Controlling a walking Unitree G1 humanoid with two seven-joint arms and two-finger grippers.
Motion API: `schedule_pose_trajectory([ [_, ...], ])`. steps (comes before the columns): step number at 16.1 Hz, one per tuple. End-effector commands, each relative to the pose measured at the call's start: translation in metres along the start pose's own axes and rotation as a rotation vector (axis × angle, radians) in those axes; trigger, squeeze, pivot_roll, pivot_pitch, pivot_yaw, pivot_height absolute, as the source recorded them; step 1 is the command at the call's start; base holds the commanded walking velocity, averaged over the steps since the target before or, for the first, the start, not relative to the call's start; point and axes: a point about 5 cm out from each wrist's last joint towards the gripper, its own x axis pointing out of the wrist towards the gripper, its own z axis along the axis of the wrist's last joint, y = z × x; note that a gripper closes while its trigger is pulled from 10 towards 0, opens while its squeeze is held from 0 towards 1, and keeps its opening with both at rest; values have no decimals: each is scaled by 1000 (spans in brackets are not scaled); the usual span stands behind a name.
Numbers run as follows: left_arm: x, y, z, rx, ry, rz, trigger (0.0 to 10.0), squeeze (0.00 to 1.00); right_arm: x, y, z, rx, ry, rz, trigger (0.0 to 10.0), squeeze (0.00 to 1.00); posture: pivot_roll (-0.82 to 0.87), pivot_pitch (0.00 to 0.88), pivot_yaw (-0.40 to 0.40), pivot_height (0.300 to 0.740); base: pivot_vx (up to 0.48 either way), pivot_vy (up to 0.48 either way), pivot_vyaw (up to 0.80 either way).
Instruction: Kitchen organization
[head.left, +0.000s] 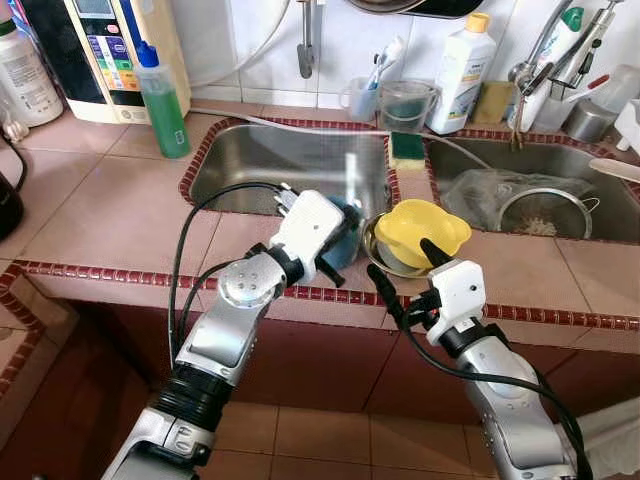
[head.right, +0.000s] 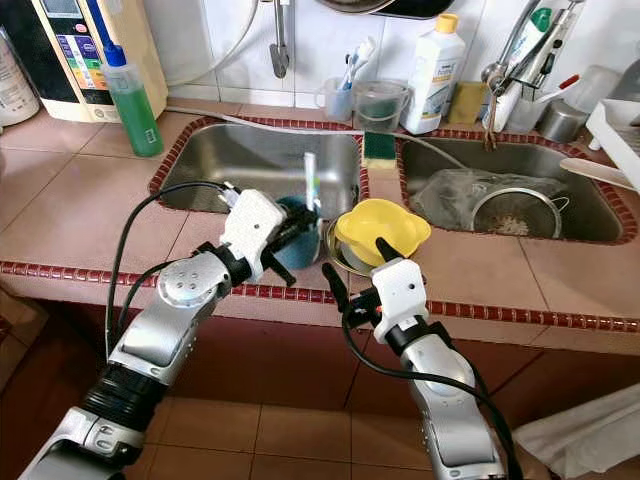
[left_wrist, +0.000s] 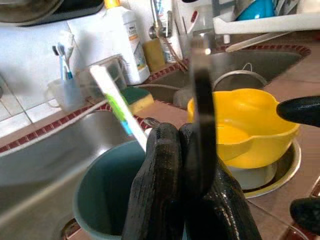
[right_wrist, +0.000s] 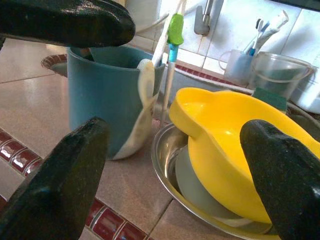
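Both silver arms reach over the counter edge. Spread wide, the right gripper (head.right: 352, 262) grasps nothing; a yellow bowl (head.right: 381, 226) stacked in a steel bowl (right_wrist: 167, 165) sits just ahead, one finger over its rim. Clenched, the left gripper (left_wrist: 187, 165) pinches a metal utensil handle (left_wrist: 202, 105) at the rim of a blue cup (head.right: 297, 232), holding a toothbrush (left_wrist: 116, 106), just beside the bowls.
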Motion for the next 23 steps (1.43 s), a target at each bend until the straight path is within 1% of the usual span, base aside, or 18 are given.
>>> schedule_pose_trajectory([
  [1,3,3,14,7,-35,-22,10000,0,3,0,2,-11,-7,13,10000,0,-24,26,-7,740,0,0,0],
  [2,4,4,20,15,-45,-45,10000,0,3,0,2,-11,-8,13,10000,0,-25,25,-7,740,0,0,0],
  [3,3,4,23,40,-51,-73,10000,0,4,0,3,-12,-9,13,10000,0,-25,24,-7,740,0,0,0],
  [5,3,8,32,58,-56,-117,10000,0,4,1,3,-12,-13,13,10000,0,-23,22,-6,740,0,0,0],
  [8,3,13,42,101,-43,-182,10000,0,5,1,4,-13,-15,17,10000,0,-22,26,-5,740,0,0,0],
  [11,2,20,51,126,-45,-228,10000,0,5,1,4,-14,-15,15,10000,0,-22,30,-4,740,0,0,0],
  [15,-3,30,65,128,-74,-287,10000,0,7,0,5,-14,-17,15,10000,0,-22,34,-8,740,0,0,0],
  [16,-5,37,68,114,-81,-298,10000,0,8,0,5,-14,-19,15,10000,0,-21,34,-9,740,0,0,0],
  [17,-8,40,70,117,-94,-303,10000,0,8,0,5,-15,-19,16,10000,0,-20,35,-9,740,0,0,0],
  [18,-9,45,71,101,-95,-295,10000,0,8,0,5,-15,-20,17,10000,0,-19,35,-10,740,0,0,0],
  [21,-14,63,72,71,-88,-260,10000,0,10,0,6,-15,-24,17,10000,0,-19,35,-10,740,0,0,0],
  [23,-16,71,75,61,-98,-240,10000,0,11,-1,7,-15,-26,17,10000,0,-19,37,-10,740,0,0,0],
])
